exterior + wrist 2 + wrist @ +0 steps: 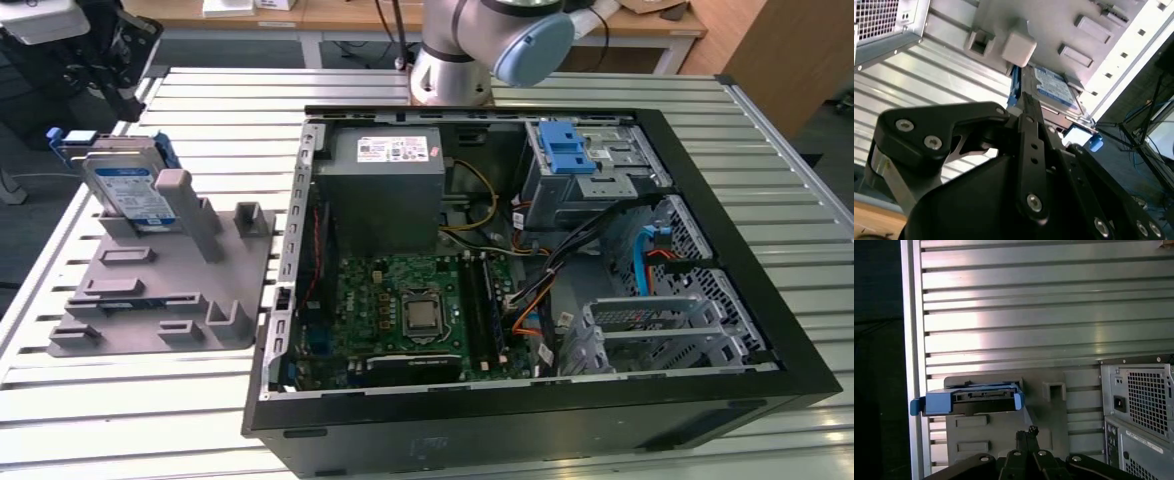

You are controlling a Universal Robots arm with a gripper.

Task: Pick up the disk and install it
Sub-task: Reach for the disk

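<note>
The disk (pixel 127 190) stands on edge, silver-grey with a blue-and-white label and blue side rails, in a slot at the far end of the grey fixture (pixel 160 300) on the exterior view's left. In the first wrist view my gripper (pixel 1026 432) (pixel 1026 107) hangs off to one side of the disk (pixel 971 399) (pixel 1054 87), apart from it; in the second it overlaps the disk. Its fingertips are pressed together with nothing between them, and they point toward the disk's upper edge.
The open computer case (pixel 747 300) lies on the slatted metal table (pixel 134 420) beside the fixture. Inside are a grey power-supply box (pixel 387 190), a motherboard (pixel 400 310), a drive bay with a blue latch (pixel 567 150) and a metal drive cage (pixel 654 330). The arm's base (pixel 447 70) stands behind the case.
</note>
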